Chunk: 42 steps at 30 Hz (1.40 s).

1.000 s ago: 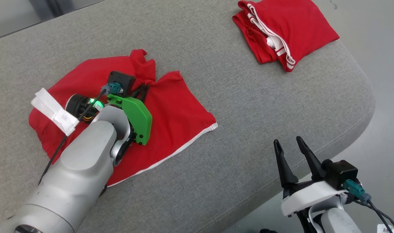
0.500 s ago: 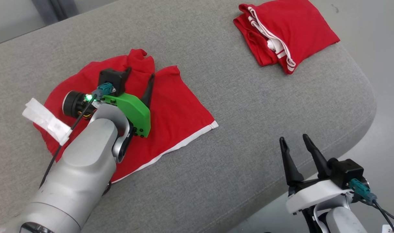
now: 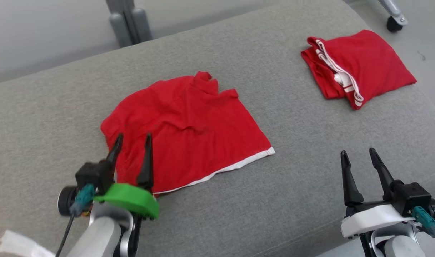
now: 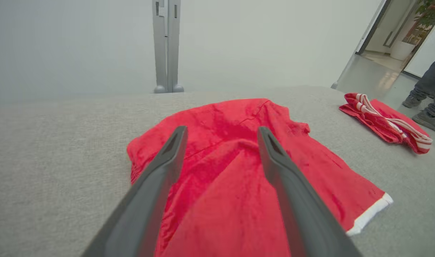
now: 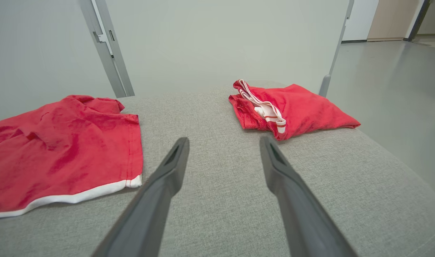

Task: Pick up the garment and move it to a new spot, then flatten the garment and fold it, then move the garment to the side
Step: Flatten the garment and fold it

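Red garment [image 3: 189, 132] flat in the middle of the grey cushion [image 3: 239, 214].
Near corner hidden behind left claw [image 3: 134, 136], spread wide, empty; right claw [image 3: 358, 152] wide too, empty, well apart. Folded red pile [image 3: 367, 76] far right; someone's shoes [image 4: 428, 120] cut off.

surface: grey fabric top [image 3: 303, 200]; wall [image 4: 78, 43]: pale, plain; post [image 4: 166, 46]: grey metal; floor [image 5: 392, 82]: glossy grey

On the padded surface [image 3: 292, 200], left of centre, the spread garment [image 3: 189, 132]; well apart from it, to the far right and farther back, a folded garment [image 3: 360, 71]. Over the spread garment's near left corner, the left gripper [image 3: 134, 135]; over bare padding at the near right, the right gripper [image 3: 357, 151]. Behind the surface, an upright post [image 3: 128, 21].
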### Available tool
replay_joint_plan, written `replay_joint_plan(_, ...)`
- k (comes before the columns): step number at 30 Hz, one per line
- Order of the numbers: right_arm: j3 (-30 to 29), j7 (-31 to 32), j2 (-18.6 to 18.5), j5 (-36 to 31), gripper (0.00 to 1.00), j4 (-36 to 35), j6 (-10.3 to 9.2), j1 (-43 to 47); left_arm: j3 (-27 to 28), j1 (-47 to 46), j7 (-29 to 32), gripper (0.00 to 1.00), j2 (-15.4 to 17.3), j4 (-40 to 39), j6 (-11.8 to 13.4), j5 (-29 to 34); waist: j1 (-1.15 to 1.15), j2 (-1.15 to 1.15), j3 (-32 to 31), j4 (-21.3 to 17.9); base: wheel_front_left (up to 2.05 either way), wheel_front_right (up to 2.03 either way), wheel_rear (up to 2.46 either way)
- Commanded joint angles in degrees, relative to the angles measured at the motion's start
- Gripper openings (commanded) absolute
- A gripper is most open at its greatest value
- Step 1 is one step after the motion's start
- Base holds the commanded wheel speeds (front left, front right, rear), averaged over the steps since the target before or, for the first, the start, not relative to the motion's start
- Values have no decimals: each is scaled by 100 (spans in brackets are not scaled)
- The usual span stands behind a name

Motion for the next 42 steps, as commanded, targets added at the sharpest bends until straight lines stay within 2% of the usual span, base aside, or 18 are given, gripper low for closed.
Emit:
replay_joint_plan(1,-40,-17,-18,-76,100,11,-10,118,202,442,-14,100,42,-214,78,127,0,0,-543,700,0,0,0)
replay_joint_plan(6,-111,-17,-23,-124,100,134,-11,304,904,1592,-7,100,-102,-660,15,599,0,0,-740,1160,0,0,0)
replay_joint_plan(10,-143,-17,-20,-136,100,295,-11,442,1552,2360,-8,100,-438,-828,-174,979,0,0,-890,1449,0,0,0)
replay_joint_plan(15,-158,-17,-18,-46,100,548,-11,587,2168,3020,-8,100,-914,-860,-684,1448,0,0,-1036,1697,0,0,0)
replay_joint_plan(23,49,-17,-18,-61,100,785,-10,546,2889,3348,-8,100,-1242,-915,-1332,2051,0,0,-1151,1807,0,0,0)
replay_joint_plan(27,127,-17,-21,-76,100,803,-11,491,3037,3340,-8,100,-1281,-925,-1523,2167,0,0,-1166,1793,0,0,0)
replay_joint_plan(31,207,-17,-20,-87,100,791,-11,461,3103,3294,-8,100,-1306,-918,-1612,2231,0,0,-1160,1745,0,0,0)
replay_joint_plan(36,165,-17,-19,342,100,818,-10,242,2949,3125,-8,100,-1309,-853,-1670,1878,0,0,-1062,1628,0,0,0)
replay_joint_plan(38,148,-3,-19,279,100,1018,-10,55,2748,2985,-8,100,-1309,-656,-1704,1754,0,0,-998,1583,0,0,0)
replay_joint_plan(40,178,288,-23,132,100,1264,-10,-261,2511,2769,46,100,-1309,-338,-1729,1628,0,0,-934,1546,0,0,0)
replay_joint_plan(42,74,783,-33,39,100,1497,-11,-590,2314,2479,349,100,-1299,-53,-1754,1386,0,0,-822,1515,0,0,0)
